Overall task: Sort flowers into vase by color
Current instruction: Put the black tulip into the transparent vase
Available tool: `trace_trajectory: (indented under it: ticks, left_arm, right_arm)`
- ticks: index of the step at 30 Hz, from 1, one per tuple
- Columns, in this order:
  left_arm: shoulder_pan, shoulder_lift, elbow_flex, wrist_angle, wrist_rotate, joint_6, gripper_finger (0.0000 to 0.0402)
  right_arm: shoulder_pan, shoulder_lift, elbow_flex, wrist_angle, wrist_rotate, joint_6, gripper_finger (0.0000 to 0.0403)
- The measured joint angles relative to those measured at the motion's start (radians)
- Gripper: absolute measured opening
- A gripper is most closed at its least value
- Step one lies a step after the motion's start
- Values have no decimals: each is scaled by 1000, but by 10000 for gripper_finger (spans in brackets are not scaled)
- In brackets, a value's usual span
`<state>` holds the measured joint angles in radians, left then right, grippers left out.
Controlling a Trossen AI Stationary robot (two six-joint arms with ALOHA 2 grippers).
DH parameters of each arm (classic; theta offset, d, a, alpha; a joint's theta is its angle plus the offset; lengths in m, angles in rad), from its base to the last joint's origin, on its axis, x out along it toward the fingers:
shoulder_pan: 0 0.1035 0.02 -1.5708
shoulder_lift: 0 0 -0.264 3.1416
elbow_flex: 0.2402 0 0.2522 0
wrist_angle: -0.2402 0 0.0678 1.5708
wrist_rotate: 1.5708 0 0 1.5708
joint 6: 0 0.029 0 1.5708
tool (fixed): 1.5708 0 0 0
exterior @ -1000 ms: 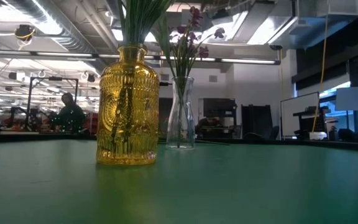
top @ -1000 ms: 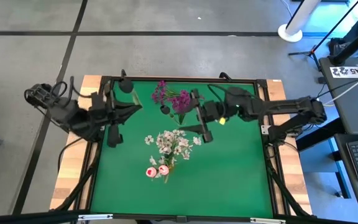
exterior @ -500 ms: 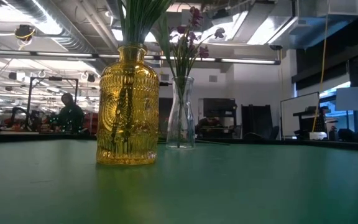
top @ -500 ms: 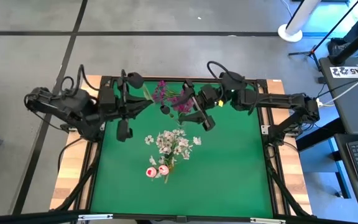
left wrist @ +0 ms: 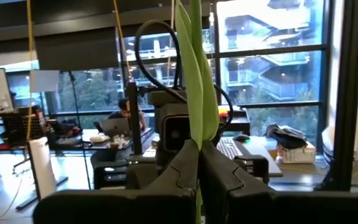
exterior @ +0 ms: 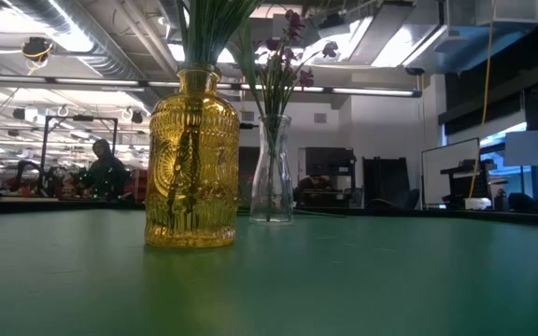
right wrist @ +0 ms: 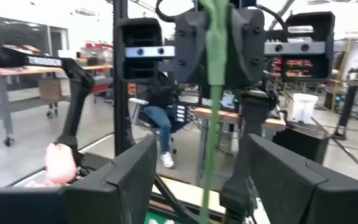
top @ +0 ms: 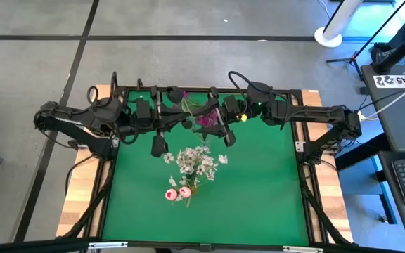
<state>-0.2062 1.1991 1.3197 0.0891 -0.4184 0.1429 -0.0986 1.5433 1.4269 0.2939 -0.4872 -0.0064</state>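
My left gripper (top: pixel 176 116) reaches in from the table's left and is shut on a green flower stem (left wrist: pixel 196 74). My right gripper (top: pixel 215 121) faces it from the right, open, its fingers (right wrist: pixel 123 168) standing on either side of the same stem (right wrist: pixel 214 81) without touching. Magenta-purple clusters (top: pixel 201 114) show between the two grippers. The low view shows a clear vase (exterior: pixel 271 168) holding purple flowers (exterior: pixel 288 47) and a yellow glass vase (exterior: pixel 192 159) full of green stems. White sprays (top: pixel 197 160) and pink buds (top: pixel 178 192) show nearer the table's middle. My left gripper pinches the green stem, with its long leaf (left wrist: pixel 191 106), between its two shut fingers (left wrist: pixel 179 165). The fingers lie across the stem and come level from the table's left. The stem is lifted clear; its blossom end is outside the wrist view.
A dark frame (top: pixel 209 90) borders the green mat (top: pixel 259 197), which has open room on its near and right parts. The clear vase stands in the far middle, close under the arms, and the yellow one nearer the table's middle. People sit at desks in the room beyond (exterior: pixel 106 168).
My left gripper has travelled toward the table's right, closing on the purple flowers and my right gripper. My right gripper has moved toward the far edge and a little left, ending face to face with the left one. The vases have stayed put.
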Motion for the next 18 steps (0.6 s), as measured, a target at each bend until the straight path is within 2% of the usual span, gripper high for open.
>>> trace_trajectory:
  ticks: [4,18]
  left_arm:
    - [13,10,0,19,48,0,0]
    - [13,20,0,12,51,-3,0]
  right_arm:
    - [0,0,0,-15,26,-3,241]
    - [0,0,0,-6,32,2,241]
